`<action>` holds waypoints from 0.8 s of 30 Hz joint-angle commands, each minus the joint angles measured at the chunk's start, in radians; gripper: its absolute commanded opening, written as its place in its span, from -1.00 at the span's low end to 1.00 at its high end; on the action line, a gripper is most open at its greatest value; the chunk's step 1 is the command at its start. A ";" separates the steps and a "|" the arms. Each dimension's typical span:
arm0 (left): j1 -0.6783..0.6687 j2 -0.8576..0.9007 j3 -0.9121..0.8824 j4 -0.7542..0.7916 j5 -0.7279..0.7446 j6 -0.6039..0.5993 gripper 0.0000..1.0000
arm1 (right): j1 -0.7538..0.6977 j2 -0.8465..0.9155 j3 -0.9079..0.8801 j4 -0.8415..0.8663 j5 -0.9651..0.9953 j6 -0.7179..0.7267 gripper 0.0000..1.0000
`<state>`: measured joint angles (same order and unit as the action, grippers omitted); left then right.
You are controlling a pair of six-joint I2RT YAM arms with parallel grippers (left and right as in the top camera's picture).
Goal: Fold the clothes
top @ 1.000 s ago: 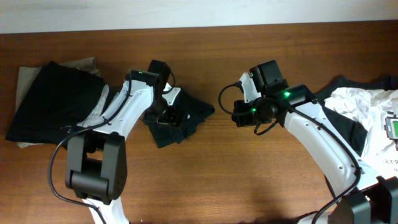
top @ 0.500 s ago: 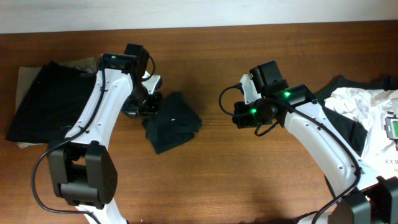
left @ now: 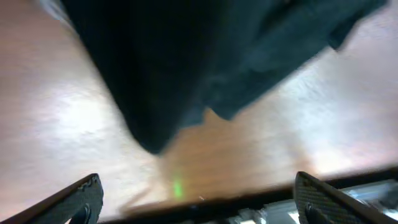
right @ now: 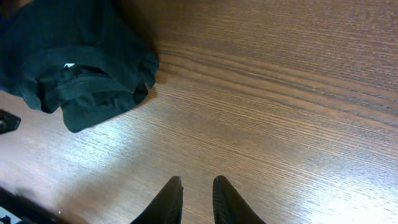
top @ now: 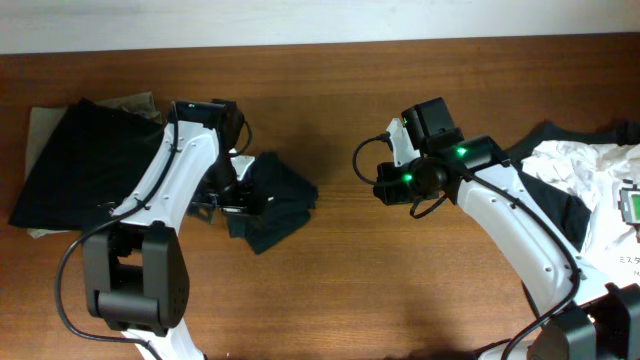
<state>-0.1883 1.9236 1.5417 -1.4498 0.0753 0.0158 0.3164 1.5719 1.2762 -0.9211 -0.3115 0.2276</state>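
Note:
A small black garment [top: 278, 200] lies folded in a bundle on the wooden table [top: 330, 290], left of centre. My left gripper [top: 224, 198] is at its left edge, well above the table. In the blurred left wrist view the fingers [left: 78, 199] stand wide apart with nothing between them, and the black cloth [left: 186, 56] fills the top. My right gripper [top: 385, 188] hovers right of the bundle. In the right wrist view it [right: 197, 190] points at bare wood, fingers nearly together and empty, with the bundle [right: 74, 68] at upper left.
A stack of folded clothes, black [top: 85, 165] on beige [top: 40, 125], lies at the far left. A heap of white printed [top: 585, 175] and black [top: 560, 205] garments lies at the right edge. The table's back edge meets a white wall [top: 320, 20].
My left gripper left the top of the bundle, swung up and left, then moved back over the bundle's left edge. The bundle shifted slightly and looks more compact. The right arm has not moved.

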 commanded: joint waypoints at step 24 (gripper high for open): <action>0.074 -0.236 0.006 0.045 0.269 0.052 0.81 | 0.219 0.161 -0.032 0.211 -0.306 0.073 -0.37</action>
<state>-0.1749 1.6981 1.3624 -1.3731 0.3408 0.0265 0.4477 1.6726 1.2545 -0.7769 -0.4976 0.2512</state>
